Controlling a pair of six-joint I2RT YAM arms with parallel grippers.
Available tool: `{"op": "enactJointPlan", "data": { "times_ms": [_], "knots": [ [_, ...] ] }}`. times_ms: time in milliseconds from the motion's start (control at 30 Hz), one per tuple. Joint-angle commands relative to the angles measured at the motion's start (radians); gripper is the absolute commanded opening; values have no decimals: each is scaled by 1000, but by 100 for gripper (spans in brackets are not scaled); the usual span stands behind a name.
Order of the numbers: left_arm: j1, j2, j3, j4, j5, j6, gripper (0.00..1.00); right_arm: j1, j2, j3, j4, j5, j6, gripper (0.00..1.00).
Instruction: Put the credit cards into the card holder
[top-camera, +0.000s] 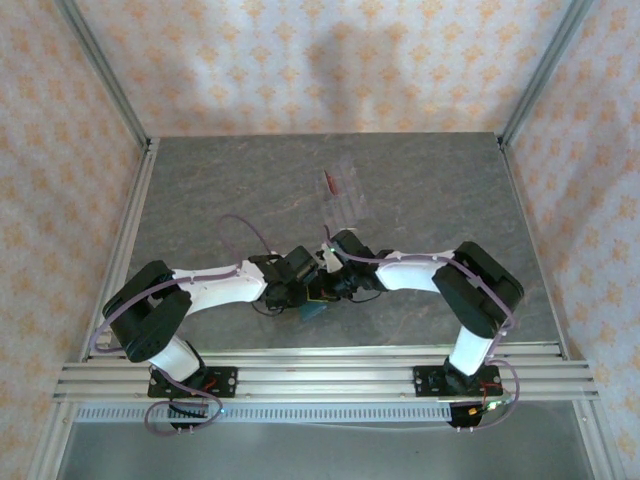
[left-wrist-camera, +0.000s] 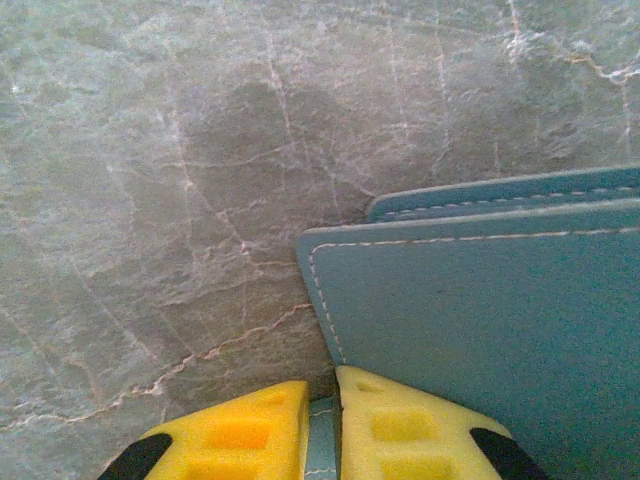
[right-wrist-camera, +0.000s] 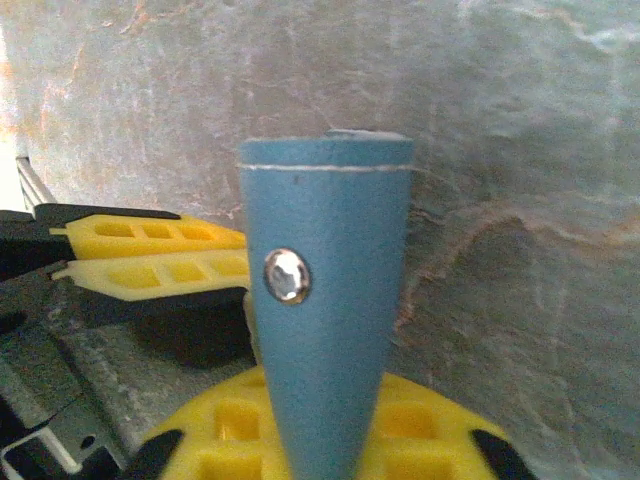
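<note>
table (top-camera: 220, 200): grey stone-look slab, pale veins, matte finish

card holder (left-wrist-camera: 480, 340): teal, grained leather-look; flat rectangle, rounded corners, pale stitching along the edge; left wrist view shows two layers, slightly offset; flap (right-wrist-camera: 325, 300) is a tapered teal tongue standing upright in the right wrist view, with a round shiny metal snap stud (right-wrist-camera: 287, 275) on it

credit cards (top-camera: 340, 190): thin flat rectangles lying on the table; one is dark red, the rest look pale or maybe see-through; too small in the top view to count; they lie beyond the card holder toward the back wall, well apart from both grippers

card holder is mid-table where the two arms meet, right under the wrists

left gripper (left-wrist-camera: 322, 405): yellow moulded fingers (left-wrist-camera: 410, 430) with rectangular pockets and black tips at the sides; jaws nearly together, pinching a thin teal edge of the card holder; holder body spreads ahead and to the right of the fingertips

right gripper (right-wrist-camera: 325, 425): fully closed on the base of the flap; flap rises from between its yellow pocketed fingers (right-wrist-camera: 420, 430); in the same view the left gripper's fingers sit to the left of the flap, near it but not touching
</note>
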Motion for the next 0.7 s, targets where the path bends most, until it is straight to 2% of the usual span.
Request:
{"op": "enactJointPlan", "data": {
  "times_ms": [0, 167, 300, 367, 500, 667],
  "knots": [
    [1, 16, -39, -34, -19, -15, 16, -22, -120, -14, -96, 134, -27, 0],
    [44, -134, -70, -111, -69, -3, 27, -27, -297, 41, -485, 615, -144, 0],
    [76, -215, -93, -165, -97, -3, 34, -10, -349, 87, -677, 902, -180, 0],
    [87, -240, -108, -174, -100, -10, 37, 21, -336, 110, -735, 1007, -185, 0],
    [96, -271, -117, -194, -107, -26, 39, 147, -218, 188, -844, 1191, -156, 0],
    [110, -294, -117, -233, -131, -41, 41, 282, -45, 305, -906, 1284, -110, 0]
  ]
}}
